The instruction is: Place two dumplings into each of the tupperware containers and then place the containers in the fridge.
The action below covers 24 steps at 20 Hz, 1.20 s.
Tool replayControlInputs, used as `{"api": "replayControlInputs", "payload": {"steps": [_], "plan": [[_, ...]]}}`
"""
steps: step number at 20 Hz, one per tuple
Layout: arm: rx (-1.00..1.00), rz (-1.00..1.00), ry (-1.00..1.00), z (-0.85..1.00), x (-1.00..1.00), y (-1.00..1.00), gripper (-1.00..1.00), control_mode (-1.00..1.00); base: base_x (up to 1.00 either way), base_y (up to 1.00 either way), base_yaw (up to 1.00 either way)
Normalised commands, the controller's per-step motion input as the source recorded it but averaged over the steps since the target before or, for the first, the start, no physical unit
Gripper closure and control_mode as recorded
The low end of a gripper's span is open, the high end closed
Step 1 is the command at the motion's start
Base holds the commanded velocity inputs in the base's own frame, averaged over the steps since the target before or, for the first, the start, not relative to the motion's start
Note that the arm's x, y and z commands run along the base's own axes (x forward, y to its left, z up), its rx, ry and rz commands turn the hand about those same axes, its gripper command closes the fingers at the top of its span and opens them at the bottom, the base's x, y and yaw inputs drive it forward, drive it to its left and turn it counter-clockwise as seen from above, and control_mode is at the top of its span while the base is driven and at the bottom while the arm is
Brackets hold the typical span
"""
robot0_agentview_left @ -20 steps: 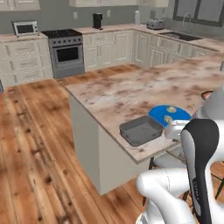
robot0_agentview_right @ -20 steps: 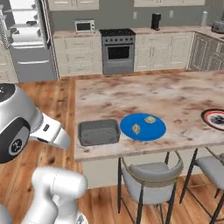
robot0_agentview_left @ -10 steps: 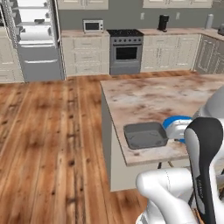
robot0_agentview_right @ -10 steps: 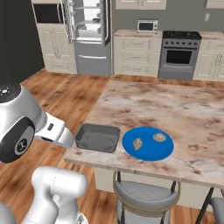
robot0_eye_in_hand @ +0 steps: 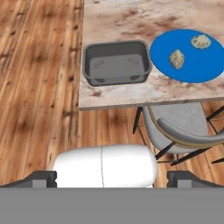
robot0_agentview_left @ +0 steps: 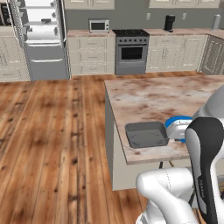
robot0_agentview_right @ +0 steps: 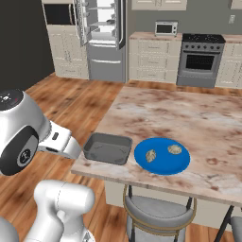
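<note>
A dark grey tupperware container [robot0_eye_in_hand: 116, 63] sits empty at the corner of the island counter [robot0_eye_in_hand: 131, 94], also seen from the base views [robot0_agentview_left: 146, 134] [robot0_agentview_right: 108, 148]. Beside it lies a round blue plate [robot0_eye_in_hand: 192, 68] [robot0_agentview_right: 163, 164] carrying two dumplings [robot0_eye_in_hand: 176, 59] [robot0_eye_in_hand: 201, 41] [robot0_agentview_right: 151, 155] [robot0_agentview_right: 175, 149]. My gripper [robot0_eye_in_hand: 112, 179] is open, fingertips [robot0_eye_in_hand: 42, 178] spread wide, held back off the counter's near edge. The fridge [robot0_agentview_right: 106, 56] [robot0_agentview_left: 43, 57] stands across the floor with its upper doors open, showing white shelves.
A grey stool [robot0_eye_in_hand: 183, 127] [robot0_agentview_right: 158, 212] is tucked under the counter edge below the plate. A steel oven [robot0_agentview_left: 131, 52] and a microwave [robot0_agentview_left: 99, 25] line the back wall. Open wooden floor [robot0_agentview_left: 57, 131] lies between the island and the fridge.
The whole picture has shifted as the base turned: the fridge has come into view and the island slid right. Container, plate and dumplings keep their places on the counter.
</note>
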Motion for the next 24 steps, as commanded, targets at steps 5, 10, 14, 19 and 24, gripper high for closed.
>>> {"api": "replayControlInputs", "payload": {"steps": [5,10,14,19,24], "plan": [[0.0,0.0,0.0,0.0,0.0,0.0,-1.0,1.0,0.0,-0.45,-0.2],[0.0,0.0,0.0,0.0,0.0,0.0,-1.0,1.0,0.0,-0.09,-0.23],[0.0,0.0,0.0,0.0,0.0,0.0,-1.0,1.0,0.0,-0.01,-0.04],[0.0,0.0,0.0,0.0,0.0,0.0,-1.0,1.0,0.0,0.0,0.0],[0.02,0.01,-0.02,-0.19,0.33,-0.43,-1.0,-1.0,0.0,0.0,0.0]]}}
